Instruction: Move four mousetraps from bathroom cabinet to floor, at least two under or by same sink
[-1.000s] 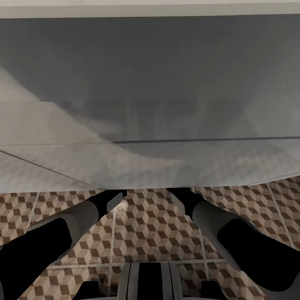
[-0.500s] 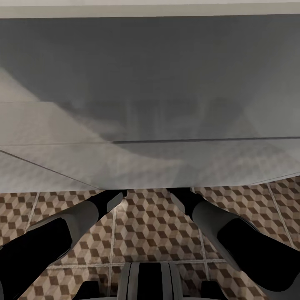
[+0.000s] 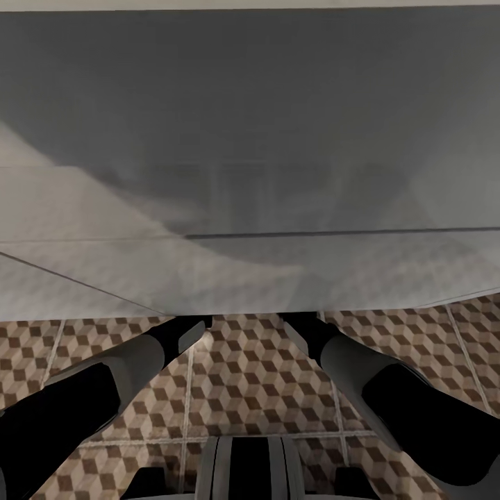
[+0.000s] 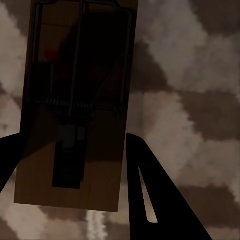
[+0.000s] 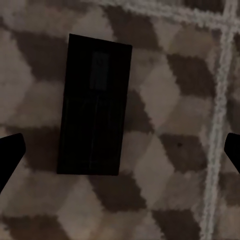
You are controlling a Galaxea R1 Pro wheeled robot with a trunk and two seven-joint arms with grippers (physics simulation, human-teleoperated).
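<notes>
— Tiles first: what lies under the arms?

— Bathroom floor [image 3: 257,375], cube-patterned in brown, tan and cream with pale grout lines. In the head view both arms reach forward and pass beneath a broad grey-white surface [image 3: 250,139] that covers the upper part of that picture; I would guess it is the sink's underside, but it is too blurred to be sure.

— And the left tool?

— The left tool [image 4: 70,165] has a mousetrap [image 4: 75,100] between its dark fingers [image 4: 150,195]. The trap is a brown wooden slab with a wire spring and bar and a small red spot near one end. One finger sits right at the slab's long edge, the other at the opposite edge, so the tool looks closed on it. The patterned floor shows behind it.

— The right one?

— The right tool [image 5: 120,150] is spread wide, its fingertips [image 5: 10,155] at the two edges of the wrist picture. Between them, apart from both, a second mousetrap [image 5: 95,105] lies flat on the tiles, very dark, near a grout line.
</notes>
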